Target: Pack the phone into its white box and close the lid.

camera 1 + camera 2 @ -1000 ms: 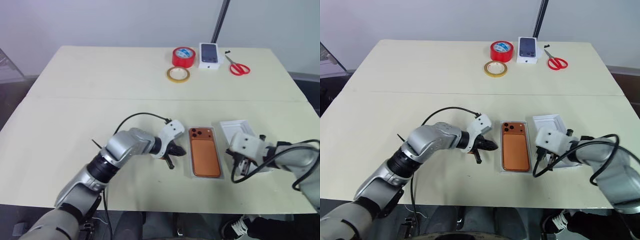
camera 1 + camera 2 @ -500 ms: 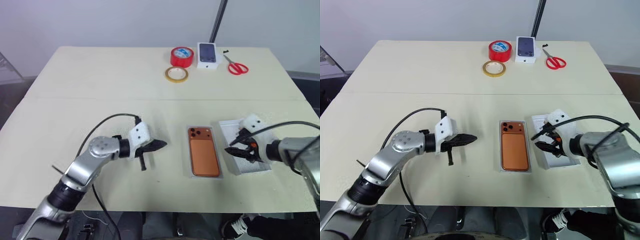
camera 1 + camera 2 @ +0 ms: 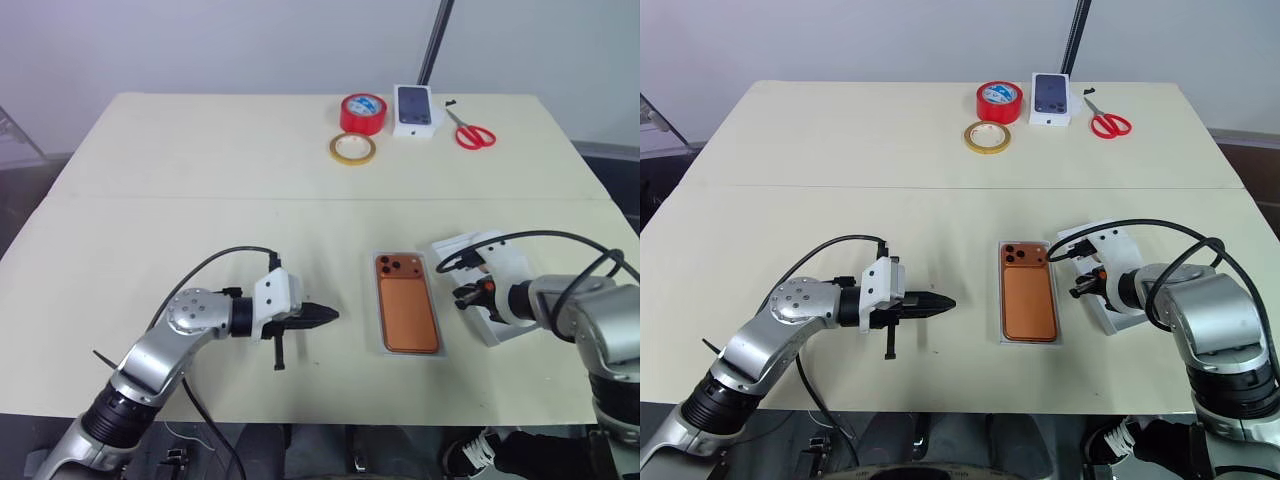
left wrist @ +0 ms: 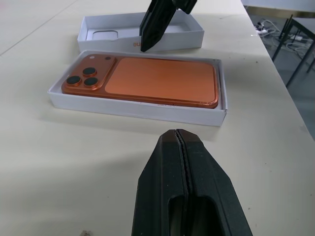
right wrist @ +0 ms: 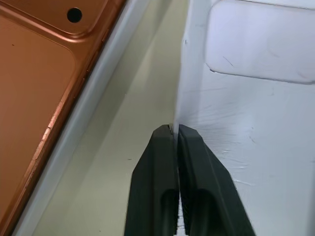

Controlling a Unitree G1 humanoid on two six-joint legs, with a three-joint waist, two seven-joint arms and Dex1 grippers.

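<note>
Phone (image 3: 407, 303) lies in the white box (image 4: 138, 109), so the right gripper (image 5: 174, 135), jaws pinching the lid (image 3: 485, 297) wall, should lift it and tip it over; left gripper (image 4: 179, 142) jaws clenched empty.

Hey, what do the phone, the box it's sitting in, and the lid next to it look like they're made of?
Phone: likely matte glass or metal back in orange, with a shinier metallic edge that catches light.
Box: apparently white cardboard, matte, with thin folded walls.
Lid: also looks like thin white cardboard; the right gripper's jaws pinch its wall edge.
</note>
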